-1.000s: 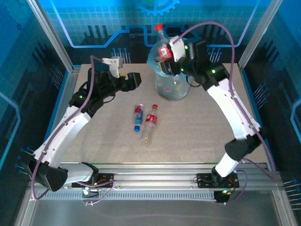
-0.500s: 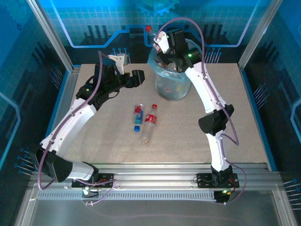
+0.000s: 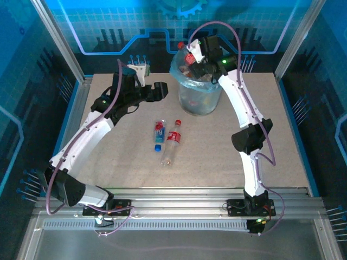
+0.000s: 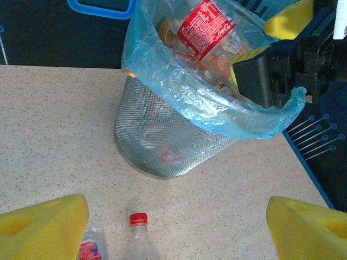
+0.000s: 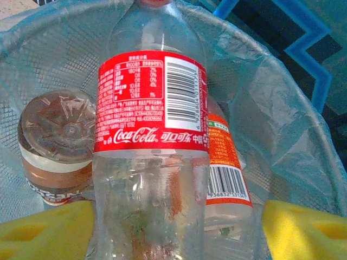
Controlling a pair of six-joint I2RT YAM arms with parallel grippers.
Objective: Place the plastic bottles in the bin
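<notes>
The right hand (image 5: 179, 230) hangs over the bin (image 3: 199, 100) at the tabletop's (image 3: 206, 151) far edge. Its fingers are spread wider than the red-labelled bottle (image 5: 152, 103) between them (a brown-labelled bottle (image 5: 54, 162) lies below). The left hand (image 3: 157, 91), open, hovers left of the bin. A blue-capped bottle (image 3: 159, 131) and a red-capped bottle (image 3: 172, 142) lie mid-tabletop.

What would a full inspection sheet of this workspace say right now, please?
Surface: speckled beige table.
Job's things: bag-lined bin holds a brown-label bottle and an orange-label bottle; Coca-Cola bottle tilted at its mouth; blue-capped bottle and red-capped bottle lie on the table.
Clutter: nothing seen.
Pincers: left pincer open, empty; right pincer around the Coca-Cola bottle's base, grip unclear.
Cables: purple cable loops above the right arm.
Surroundings: blue panels, aluminium frame.
</notes>
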